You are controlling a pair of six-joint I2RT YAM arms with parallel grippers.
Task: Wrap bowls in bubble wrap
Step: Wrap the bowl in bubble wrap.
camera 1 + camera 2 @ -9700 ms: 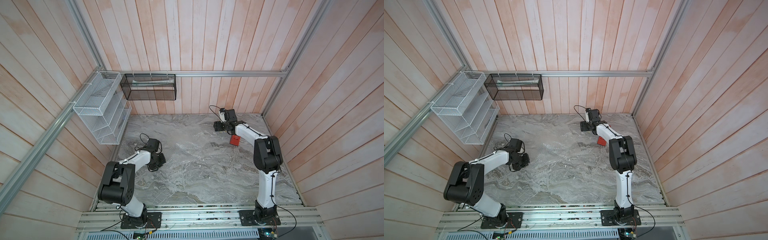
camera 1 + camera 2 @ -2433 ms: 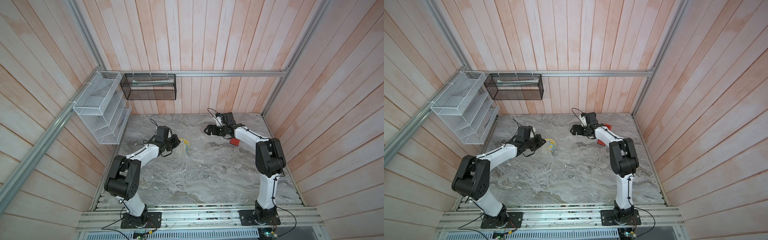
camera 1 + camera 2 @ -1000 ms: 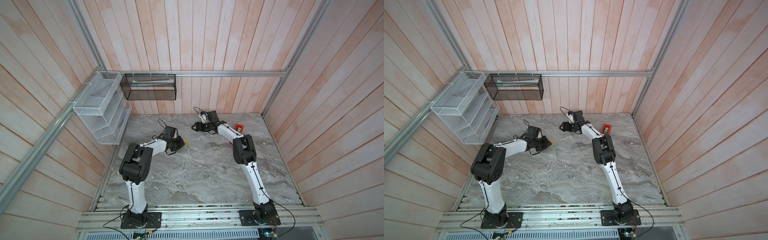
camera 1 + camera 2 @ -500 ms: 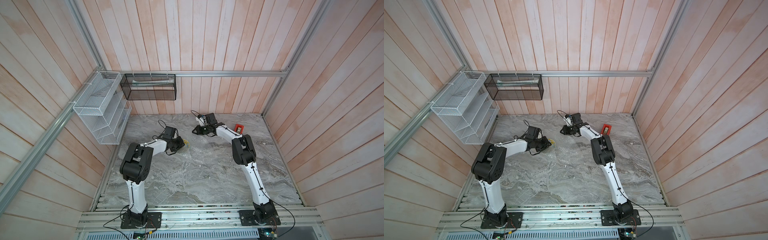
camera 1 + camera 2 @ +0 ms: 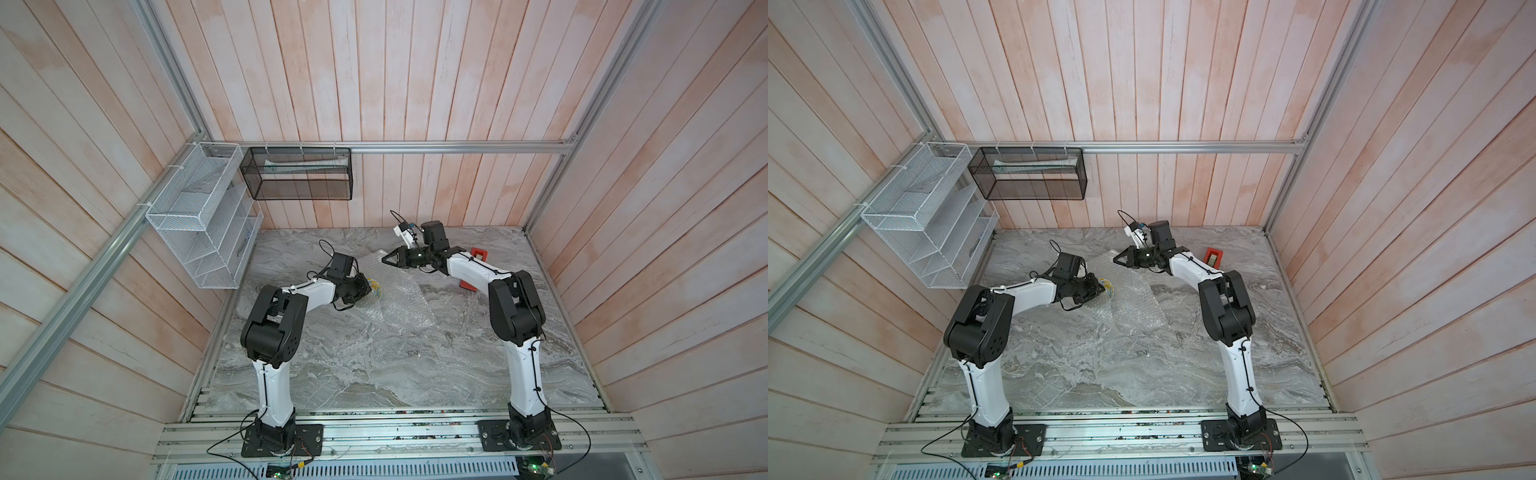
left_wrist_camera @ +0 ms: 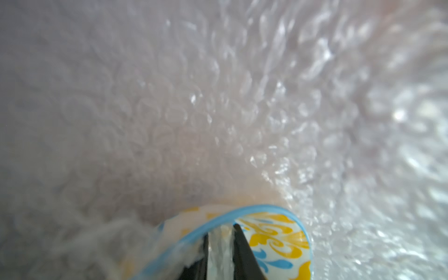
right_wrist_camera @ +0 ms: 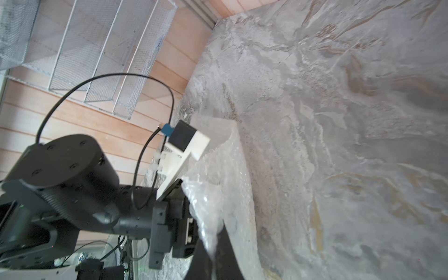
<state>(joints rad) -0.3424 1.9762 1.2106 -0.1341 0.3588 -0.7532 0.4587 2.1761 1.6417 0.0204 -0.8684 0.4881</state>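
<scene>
Bowl (image 5: pixel 376 286) pinched at rim by left gripper (image 5: pixel 367 289); right gripper (image 5: pixel 384 260), near bowl's far side, clamps bubble wrap (image 5: pixel 401 305) edge.

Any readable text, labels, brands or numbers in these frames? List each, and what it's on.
No readable text anywhere.
bowl: floral pattern only, no lettering.
bubble wrap: no print visible.
red tape dispenser: whatever sits inside its frame is too small to read.

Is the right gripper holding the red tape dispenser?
No, the right gripper is shut on an edge of the bubble wrap; the red tape dispenser sits on the table.
</scene>
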